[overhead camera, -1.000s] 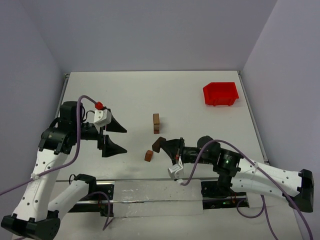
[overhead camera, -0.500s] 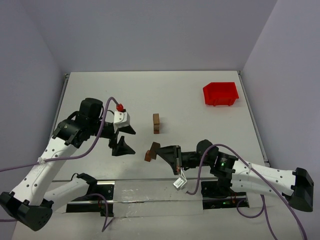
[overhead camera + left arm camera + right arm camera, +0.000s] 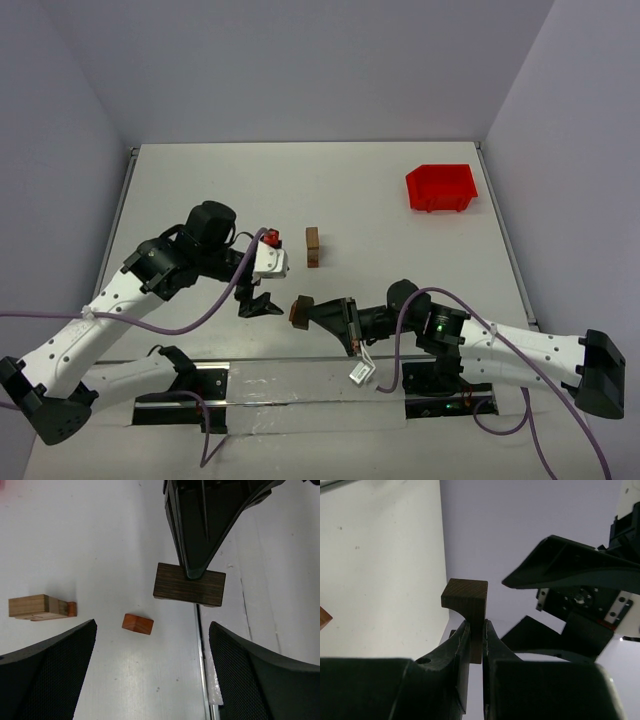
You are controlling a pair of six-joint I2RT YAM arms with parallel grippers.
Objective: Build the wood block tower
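My right gripper (image 3: 476, 627) is shut on a dark brown arch block (image 3: 466, 597), gripped by one leg and held off the table. From above, that dark arch block (image 3: 299, 305) hangs over a small reddish-brown block (image 3: 137, 624). The left gripper (image 3: 272, 288) stands wide open just left of it, nothing between its fingers (image 3: 47, 670). In the left wrist view the dark arch block (image 3: 189, 584) sits ahead of the open jaws, with the right gripper's fingers (image 3: 200, 530) on it. The tower (image 3: 312, 246) is a short tan-and-brown stack behind them.
A red plastic bin (image 3: 440, 186) stands at the back right of the white table (image 3: 400, 230). A metal strip (image 3: 201, 645) marks the table's near edge, close to both grippers. The left arm's purple cable (image 3: 180, 325) loops low over the near left.
The left arm has swung right and forward, bringing its open gripper close to the right one. The right gripper has carried the dark arch block leftward, over the small reddish block.
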